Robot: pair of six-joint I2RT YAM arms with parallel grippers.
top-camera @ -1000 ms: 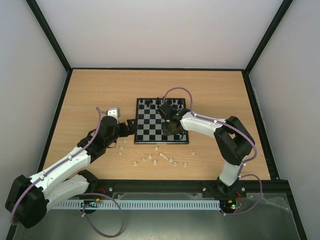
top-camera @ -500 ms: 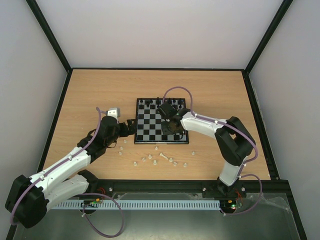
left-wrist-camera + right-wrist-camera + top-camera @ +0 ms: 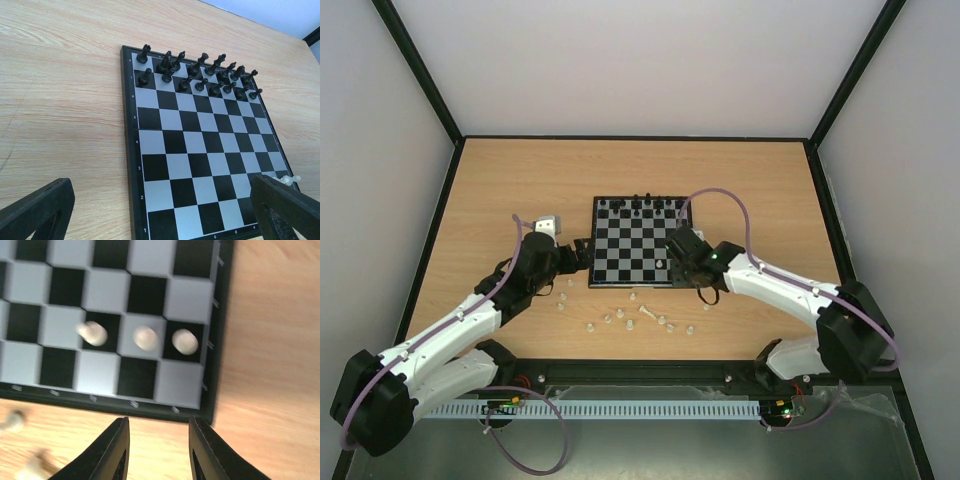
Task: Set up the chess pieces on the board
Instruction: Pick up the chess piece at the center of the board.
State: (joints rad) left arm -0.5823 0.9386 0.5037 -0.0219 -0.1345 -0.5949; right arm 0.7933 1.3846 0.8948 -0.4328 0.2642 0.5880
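Note:
The board (image 3: 630,243) lies mid-table, with black pieces (image 3: 640,205) along its far rows. One pale piece (image 3: 661,263) shows on its near right part. In the right wrist view three pale pieces (image 3: 146,337) stand in the second row by the board's (image 3: 107,287) near right corner. My right gripper (image 3: 157,422) is open and empty, just off the board's near edge (image 3: 698,281). Several pale pieces (image 3: 648,312) lie loose on the table in front of the board. My left gripper (image 3: 582,251) is open wide and empty at the board's left near corner (image 3: 165,220).
The left wrist view shows black pieces (image 3: 200,72) in two rows at the far end of the board (image 3: 195,142), and one pale piece (image 3: 291,179) by my right finger. Black frame rails (image 3: 630,138) edge the wooden table.
My right arm has drawn back from over the board toward its near right corner, elbow swung right. A pale piece now shows on the board. The left arm has not moved.

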